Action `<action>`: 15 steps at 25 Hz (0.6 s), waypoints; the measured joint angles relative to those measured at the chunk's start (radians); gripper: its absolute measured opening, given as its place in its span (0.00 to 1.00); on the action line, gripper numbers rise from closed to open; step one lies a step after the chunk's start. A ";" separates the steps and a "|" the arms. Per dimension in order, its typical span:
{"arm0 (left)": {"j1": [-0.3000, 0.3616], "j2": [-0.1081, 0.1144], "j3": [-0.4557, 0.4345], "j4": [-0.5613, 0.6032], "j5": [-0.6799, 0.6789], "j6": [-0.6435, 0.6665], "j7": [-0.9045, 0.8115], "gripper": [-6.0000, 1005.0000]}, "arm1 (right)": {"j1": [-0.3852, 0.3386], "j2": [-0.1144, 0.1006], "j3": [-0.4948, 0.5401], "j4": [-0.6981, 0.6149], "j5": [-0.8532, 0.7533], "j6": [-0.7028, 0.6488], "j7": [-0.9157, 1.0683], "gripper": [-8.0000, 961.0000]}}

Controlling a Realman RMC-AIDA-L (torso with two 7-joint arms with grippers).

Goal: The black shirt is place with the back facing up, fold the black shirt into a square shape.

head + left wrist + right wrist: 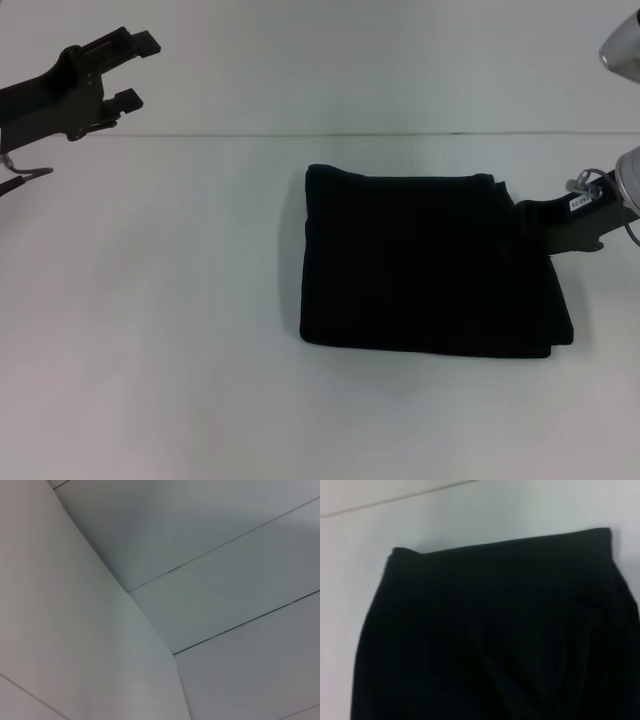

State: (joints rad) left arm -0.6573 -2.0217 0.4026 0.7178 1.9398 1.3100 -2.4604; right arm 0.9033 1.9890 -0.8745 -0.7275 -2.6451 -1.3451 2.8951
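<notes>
Fabric of the black shirt (430,262) lies already folded into a roughly square bundle, right of centre in the head view, flat on the white desk (160,330). The right end effector (540,222) sits at the bundle's upper right edge, and its tips merge with the dark cloth, so I cannot tell whether it is parted or pinching a layer. Its wrist view is filled by the shirt (490,630), so it is clearly the nearer arm. The shirt spreads leftward and down-frame from that end effector, slightly wider than deep. The left end effector (135,72) hangs in the upper left corner, well apart from the cloth, fingers parted and holding nothing
</notes>
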 joint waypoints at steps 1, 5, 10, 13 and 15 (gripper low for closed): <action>0.000 0.000 0.000 0.000 0.000 0.000 0.000 0.93 | -0.001 0.000 -0.001 0.001 -0.006 0.003 0.000 0.07; -0.001 0.000 0.001 -0.004 0.000 0.000 0.000 0.93 | -0.014 -0.007 0.003 0.001 -0.033 0.033 0.008 0.09; 0.000 0.001 -0.004 -0.012 0.000 -0.001 0.000 0.93 | -0.026 -0.007 0.006 0.019 -0.052 0.119 0.016 0.18; 0.002 0.001 -0.004 -0.013 0.000 -0.002 0.001 0.93 | -0.026 -0.007 0.005 0.029 -0.098 0.195 0.040 0.29; 0.001 0.002 -0.004 -0.018 0.001 -0.004 0.001 0.93 | -0.026 -0.006 0.007 0.035 -0.137 0.264 0.061 0.34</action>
State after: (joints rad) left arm -0.6561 -2.0202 0.3984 0.7001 1.9404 1.3063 -2.4595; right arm 0.8769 1.9828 -0.8674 -0.6924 -2.7825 -1.0807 2.9560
